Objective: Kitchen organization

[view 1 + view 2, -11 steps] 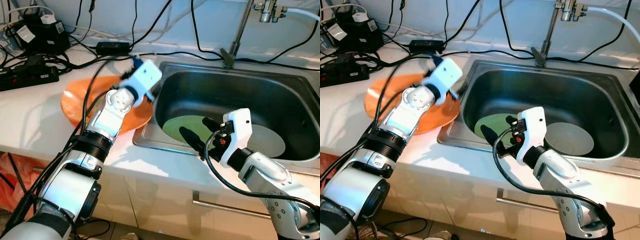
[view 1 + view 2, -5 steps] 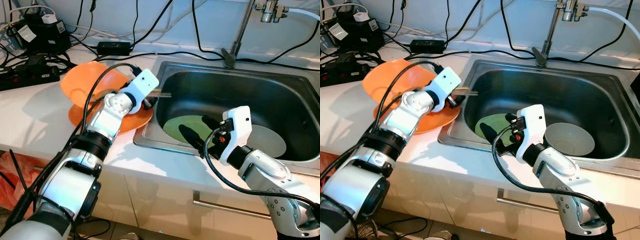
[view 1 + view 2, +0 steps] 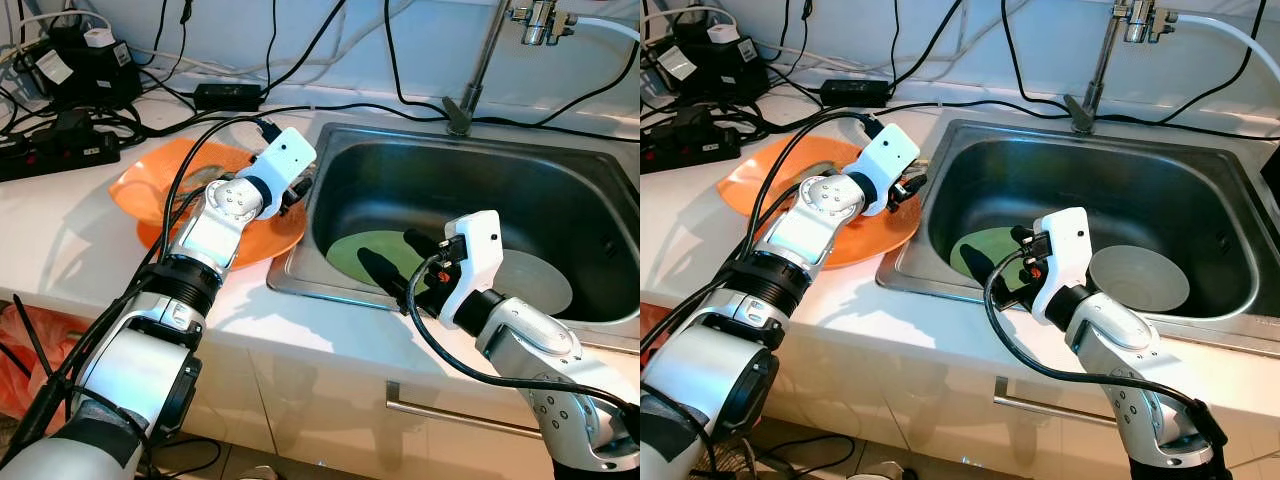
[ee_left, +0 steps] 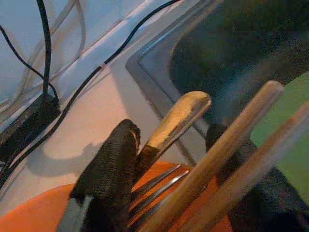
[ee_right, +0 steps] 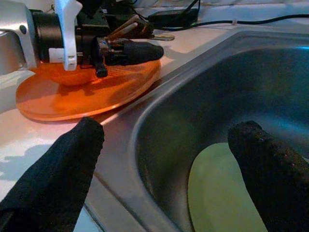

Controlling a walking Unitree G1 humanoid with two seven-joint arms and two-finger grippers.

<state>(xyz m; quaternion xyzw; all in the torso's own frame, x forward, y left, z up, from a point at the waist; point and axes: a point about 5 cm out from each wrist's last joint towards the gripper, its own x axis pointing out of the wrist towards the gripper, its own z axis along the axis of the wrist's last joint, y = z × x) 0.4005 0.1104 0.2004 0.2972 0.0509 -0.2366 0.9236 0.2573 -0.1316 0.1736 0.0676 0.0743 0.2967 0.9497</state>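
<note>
— What's over on the far left of the counter?

— A tangle of black cables and a power strip (image 3: pixel 55 150) on the white countertop (image 3: pixel 60 240). Next along sits a glossy orange plate (image 3: pixel 270 235) with an orange bowl (image 3: pixel 150 185) tilted on it, close by the sink's edge.

— And the left arm?

— The left gripper (image 4: pixel 188 159) is over that plate, by the rim of the sink. Its black, fabric-textured fingers (image 4: pixel 108 179) are closed around a bundle of cutlery: two pale wooden chopsticks (image 4: pixel 227 150), a fork (image 4: pixel 154 186) with thin metal tines, and a rounded, brassy metal handle (image 4: pixel 176 121) sticking out between the fingers.

— Then the sink?

— A brushed stainless steel sink (image 3: pixel 560 190), deep with rounded corners, a slim tap (image 3: pixel 480 60) rising behind it. On its bottom lies a flat, round green plate (image 3: pixel 375 255), and to the right of that a pale grey bowl (image 3: pixel 545 280).

— Where's the right arm?

— The right gripper (image 5: pixel 169 159) hangs over the sink's front edge, above the near side of the green plate. Its two fingers are spread wide, with nothing between them.
</note>
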